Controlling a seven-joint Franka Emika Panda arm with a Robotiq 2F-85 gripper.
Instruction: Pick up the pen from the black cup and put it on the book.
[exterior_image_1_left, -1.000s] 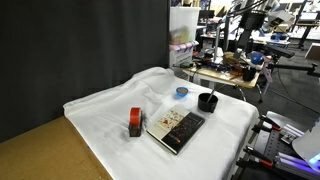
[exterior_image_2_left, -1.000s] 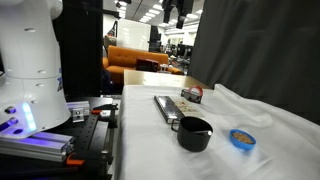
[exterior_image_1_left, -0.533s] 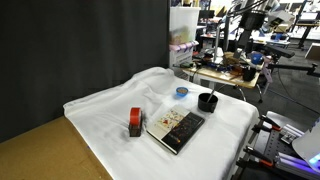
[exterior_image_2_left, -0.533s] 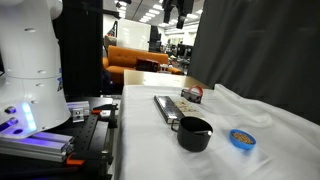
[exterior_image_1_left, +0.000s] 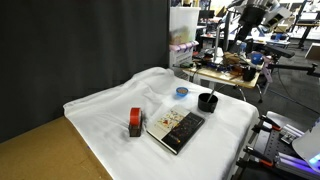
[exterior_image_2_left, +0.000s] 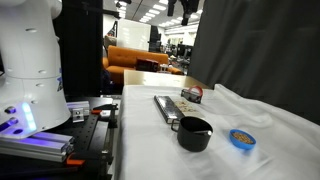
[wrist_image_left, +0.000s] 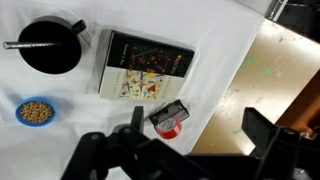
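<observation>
Overhead, the gripper (wrist_image_left: 175, 145) has shifted slightly, jaws wide open and empty, while nothing on the table (exterior_image_1_left: 100, 108) has moved. The pen (wrist_image_left: 22, 45) rests in the black cup (wrist_image_left: 50, 50) beside the book (wrist_image_left: 145, 70). The approach is under way, and the next move calls for a descent onto the pen.

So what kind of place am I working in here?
Most likely a robotics lab in an open-plan hall. Cluttered workbenches loaded with gear stand behind the cloth-covered table. A black curtain screens the setup off, and an orange sofa sits in the open space beyond.
</observation>
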